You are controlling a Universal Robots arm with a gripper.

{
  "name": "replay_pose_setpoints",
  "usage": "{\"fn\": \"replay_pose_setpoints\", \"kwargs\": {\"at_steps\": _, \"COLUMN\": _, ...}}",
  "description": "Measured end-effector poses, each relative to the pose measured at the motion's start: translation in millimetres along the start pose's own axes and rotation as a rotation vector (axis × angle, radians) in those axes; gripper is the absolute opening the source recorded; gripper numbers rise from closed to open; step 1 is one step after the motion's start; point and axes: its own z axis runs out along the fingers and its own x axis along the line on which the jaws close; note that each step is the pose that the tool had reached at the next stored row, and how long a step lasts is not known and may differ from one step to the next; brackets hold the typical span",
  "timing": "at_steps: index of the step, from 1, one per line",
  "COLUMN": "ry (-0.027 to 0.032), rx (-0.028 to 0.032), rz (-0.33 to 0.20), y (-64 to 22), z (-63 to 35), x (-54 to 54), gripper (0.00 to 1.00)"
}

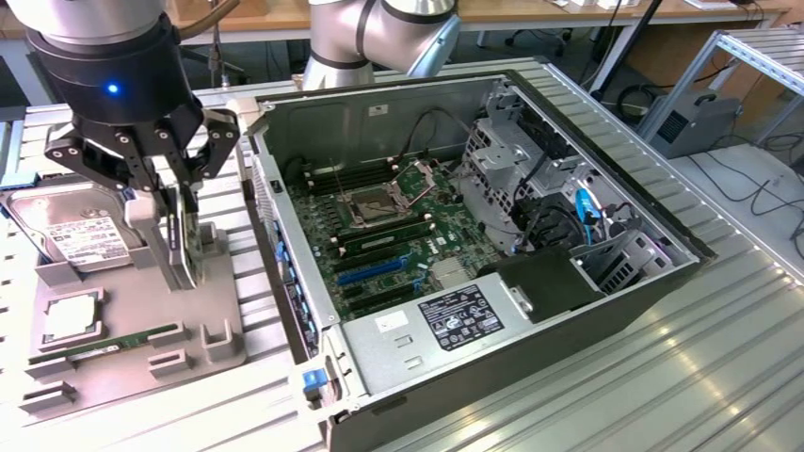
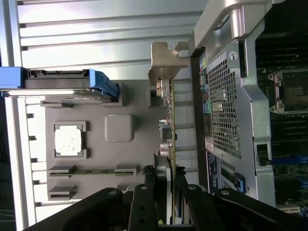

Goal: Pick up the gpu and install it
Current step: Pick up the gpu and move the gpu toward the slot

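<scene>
Claw (image 2: 169, 185) sits clamped on the upright graphics card (image 2: 170, 126), seemingly a light, stiff, fragile board best held by its bare edges.

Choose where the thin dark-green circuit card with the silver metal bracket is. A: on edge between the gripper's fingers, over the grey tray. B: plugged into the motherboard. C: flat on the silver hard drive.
A: the gpu stands on edge in the gripper, over the grey tray.

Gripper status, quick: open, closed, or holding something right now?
Gripper: closed on the gpu, gripping the card on edge.
</scene>
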Motion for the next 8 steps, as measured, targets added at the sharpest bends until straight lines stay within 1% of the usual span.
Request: {"fn": "replay_pose_setpoints", "kwargs": {"at_steps": 8, "ry": 0.0000, "rx": 0.0000, "rz": 0.000, "y": 0.1, "z": -2.0, "x": -0.1, "gripper": 0.27}}
